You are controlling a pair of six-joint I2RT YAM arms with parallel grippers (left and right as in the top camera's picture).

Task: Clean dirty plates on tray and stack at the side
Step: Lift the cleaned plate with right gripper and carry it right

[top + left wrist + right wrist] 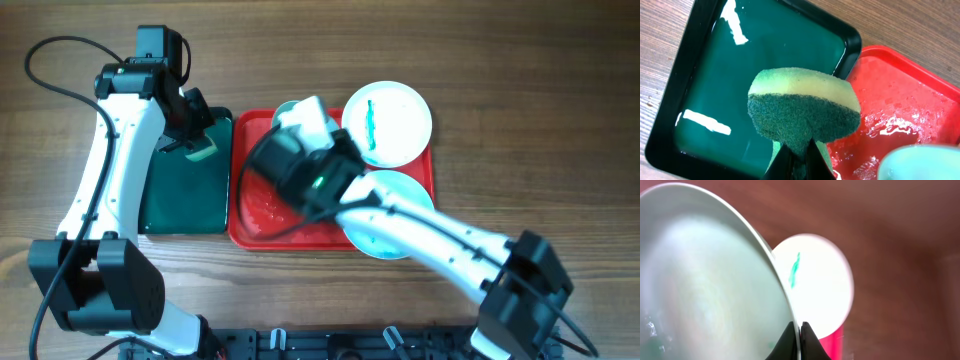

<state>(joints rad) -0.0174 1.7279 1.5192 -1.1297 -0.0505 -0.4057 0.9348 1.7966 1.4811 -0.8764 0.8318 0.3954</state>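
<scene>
Right claw point(799, 329) pinching rim of tilted plate point(705, 275) | left claw point(800, 155) squeezing sponge point(804, 107)

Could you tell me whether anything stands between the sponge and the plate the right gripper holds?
Nothing visible does: the sponge hangs over the green tray, the plate beside it above the red tray.

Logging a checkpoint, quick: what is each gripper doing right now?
Left gripper: closed, holding the sponge.
Right gripper: closed, pinching the rim of a plate.
</scene>
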